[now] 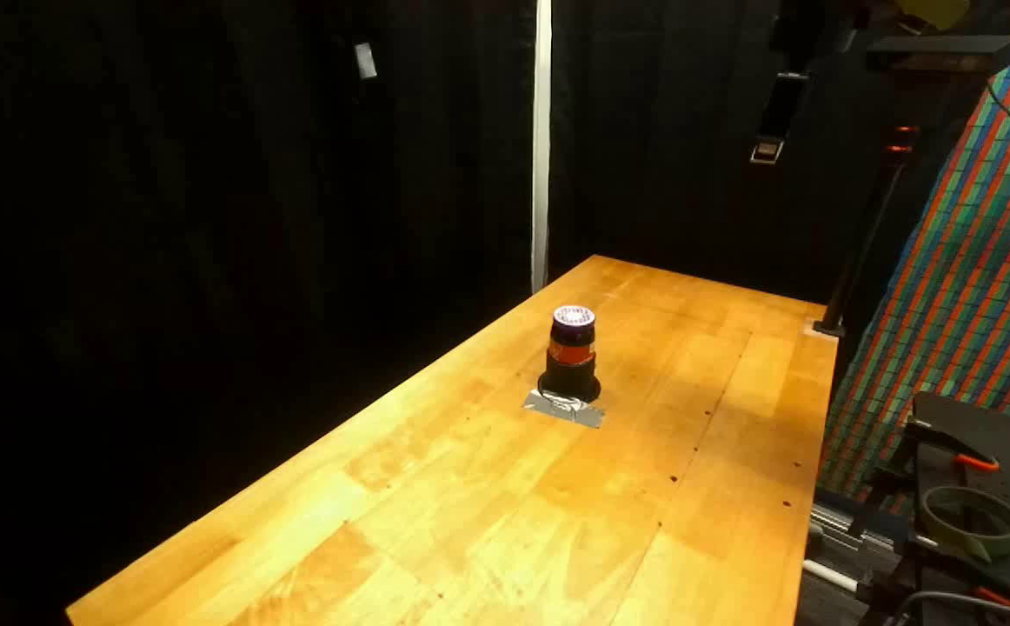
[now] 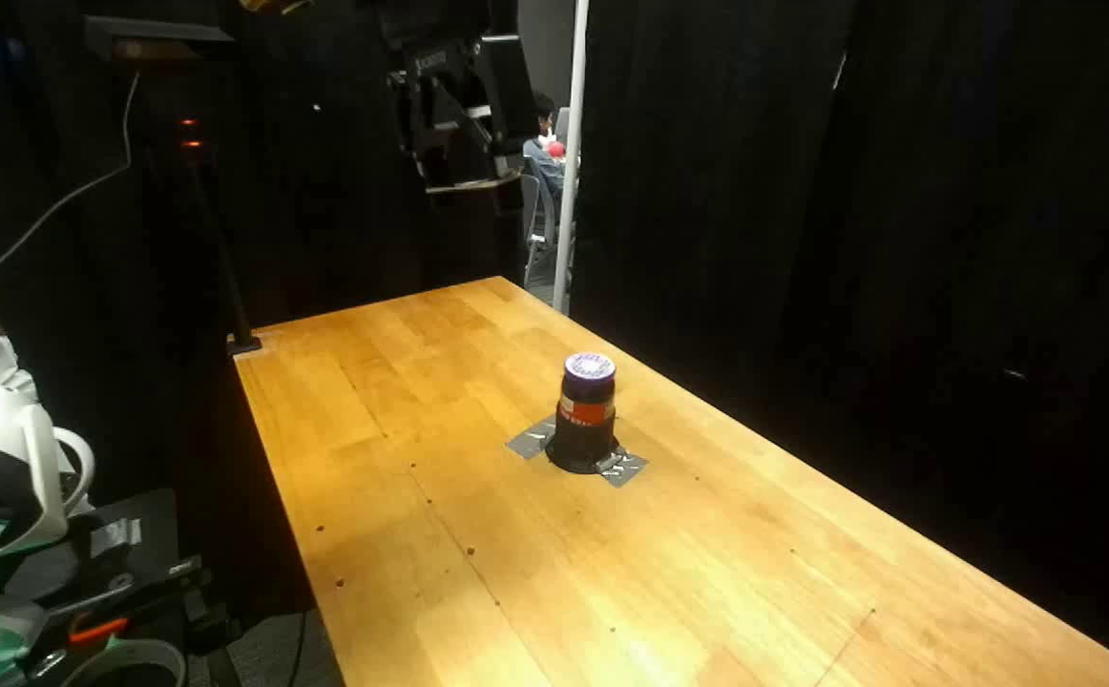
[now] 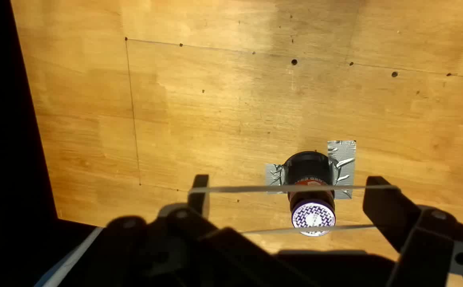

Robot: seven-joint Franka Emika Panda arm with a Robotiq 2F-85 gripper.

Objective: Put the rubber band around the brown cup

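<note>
Gripper (image 3: 289, 195) is wide: you've got two fingers (image 3: 199, 195) well apart, one rubber band (image 3: 247, 189) looped round them and stretched. Band's long axis runs left to right in the wrist view, finger to finger; two strands, near parallel, both crossing in front of the cup. In both exterior views your gripper hangs high toward the far end, well apart from the cup.

One brown cup (image 2: 587, 410), upright on the wooden table (image 2: 707, 553), closer to the right edge in an exterior view. Long axis vertical, white-and-purple patterned end facing up. Can't tell you whether that end is a lid or a bottom; contents hidden. Orange-red stripe round its middle, wide black base (image 2: 574, 451) at the foot. Two grey tape strips (image 3: 345, 153) overlap the base, one left, one right in the wrist view.

One tape roll (image 1: 979, 546) lies on the black board (image 1: 1000, 435), near right in an exterior view.
</note>
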